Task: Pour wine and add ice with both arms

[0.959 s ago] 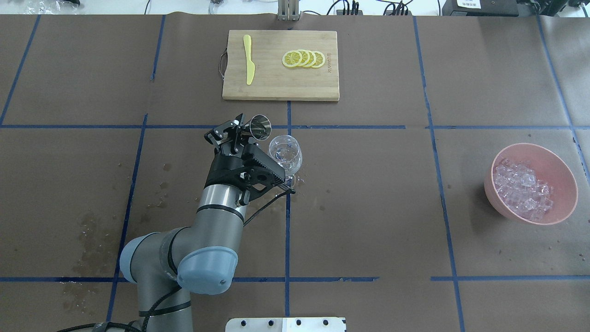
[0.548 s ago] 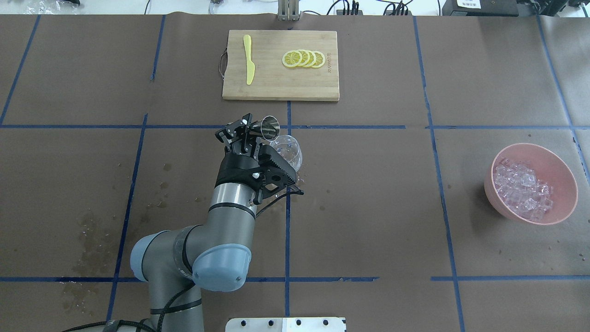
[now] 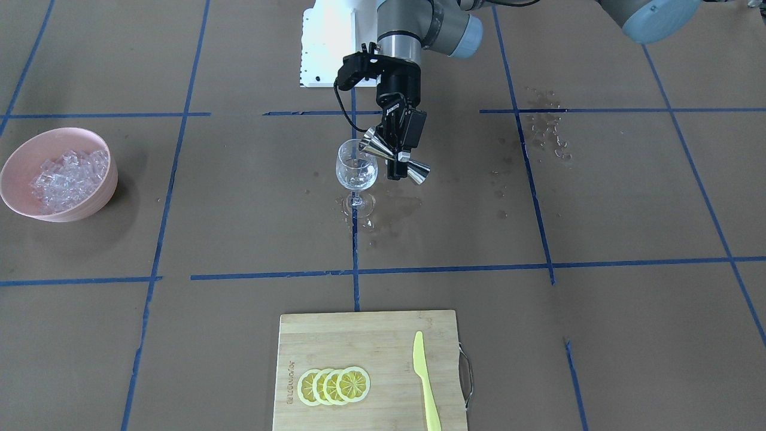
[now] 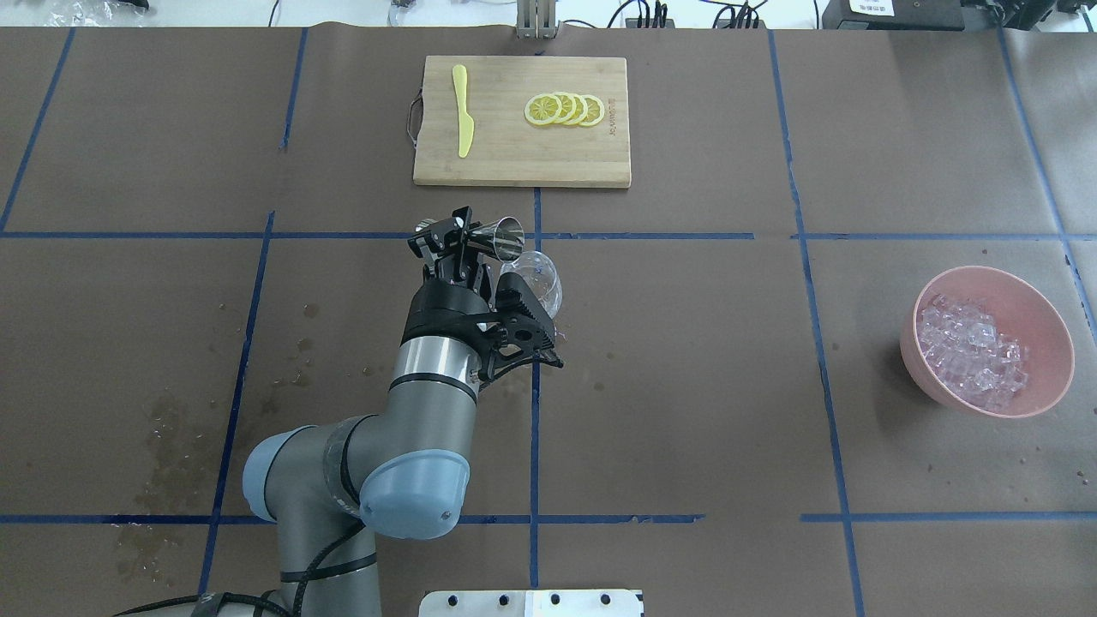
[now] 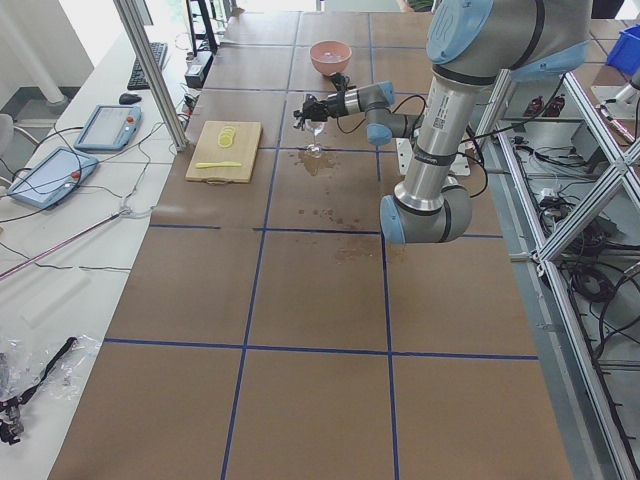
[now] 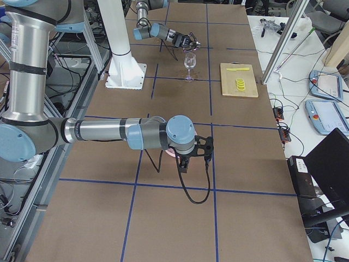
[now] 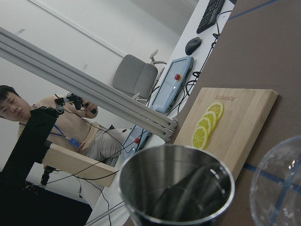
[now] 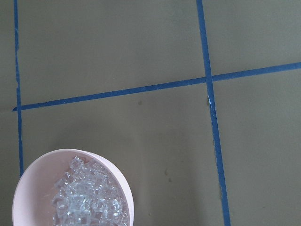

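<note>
Four lemon slices (image 4: 565, 109), knife (image 4: 463, 111) on board (image 4: 523, 163); ice (image 4: 973, 351) in bowl (image 4: 1046, 343), well apart.

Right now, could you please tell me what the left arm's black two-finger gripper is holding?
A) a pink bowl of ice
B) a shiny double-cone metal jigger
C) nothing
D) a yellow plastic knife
B: the left gripper is shut on the shiny double-cone metal jigger, tipped toward the clear stemmed wine glass, while the yellow plastic knife lies on the wooden cutting board.
</note>
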You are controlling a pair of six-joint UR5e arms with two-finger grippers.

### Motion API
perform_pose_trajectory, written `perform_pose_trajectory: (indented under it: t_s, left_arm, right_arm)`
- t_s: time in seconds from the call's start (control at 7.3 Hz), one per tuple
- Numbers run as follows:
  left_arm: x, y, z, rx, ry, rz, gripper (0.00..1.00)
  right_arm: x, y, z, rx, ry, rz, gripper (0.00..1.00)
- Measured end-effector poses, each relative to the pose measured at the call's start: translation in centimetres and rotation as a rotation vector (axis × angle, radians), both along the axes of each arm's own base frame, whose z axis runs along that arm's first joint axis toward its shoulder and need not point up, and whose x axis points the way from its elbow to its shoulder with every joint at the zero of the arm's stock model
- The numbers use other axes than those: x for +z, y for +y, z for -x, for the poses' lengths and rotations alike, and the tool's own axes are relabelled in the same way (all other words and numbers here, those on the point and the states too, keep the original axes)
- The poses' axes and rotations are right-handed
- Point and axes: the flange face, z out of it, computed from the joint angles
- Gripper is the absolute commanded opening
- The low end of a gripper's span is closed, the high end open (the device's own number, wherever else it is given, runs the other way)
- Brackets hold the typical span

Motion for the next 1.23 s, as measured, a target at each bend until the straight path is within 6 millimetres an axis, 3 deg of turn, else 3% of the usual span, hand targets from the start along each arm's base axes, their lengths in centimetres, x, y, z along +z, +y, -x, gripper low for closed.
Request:
perform_pose_trajectory:
  t_s: [0.82, 1.23]
  left_arm:
    - [-1.2, -0.2, 1.4, 0.009, -0.223, -0.077, 0.00]
    - [-1.7, -0.3, 2.0, 0.005, -0.314, -0.107, 0.00]
  right_arm:
    - [-0.7, -0.1, 0.0, 0.002, 0.001, -0.016, 1.00]
    - [-4.1, -0.3, 0.0, 0.060, -0.006, -0.001, 1.00]
